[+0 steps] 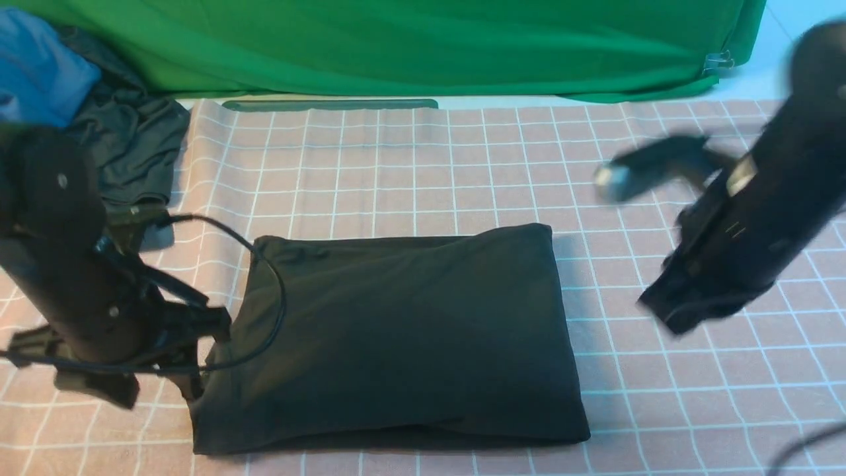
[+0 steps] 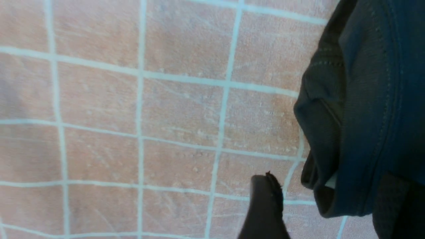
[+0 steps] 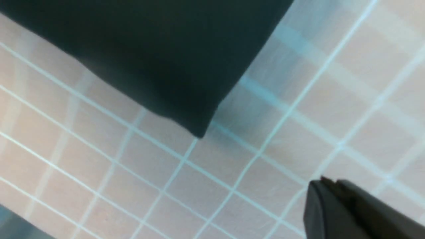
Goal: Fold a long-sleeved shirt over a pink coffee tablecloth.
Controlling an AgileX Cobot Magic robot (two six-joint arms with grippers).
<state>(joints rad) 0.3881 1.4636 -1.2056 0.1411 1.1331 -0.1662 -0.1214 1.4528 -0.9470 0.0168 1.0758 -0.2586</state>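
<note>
The long-sleeved shirt [image 1: 396,337] lies folded into a black rectangle in the middle of the pink coffee tablecloth [image 1: 462,165]. At the shirt's left edge, low over the cloth, is my left gripper [image 1: 188,380]. In the left wrist view that gripper [image 2: 328,181] is open, and the shirt's folded hem [image 2: 362,109] lies loose between its wide-apart fingers [image 2: 265,205]. My right gripper [image 1: 667,314] hangs blurred to the right of the shirt, apart from it. In the right wrist view it [image 3: 323,184] is shut with nothing in it, and a corner of the shirt [image 3: 186,83] shows beyond it.
A bright green cloth [image 1: 423,46] hangs along the back. A blue garment [image 1: 39,66] and a dark grey-green garment [image 1: 132,145] are piled at the back left. A black cable [image 1: 281,291] from the left arm loops over the shirt's left side.
</note>
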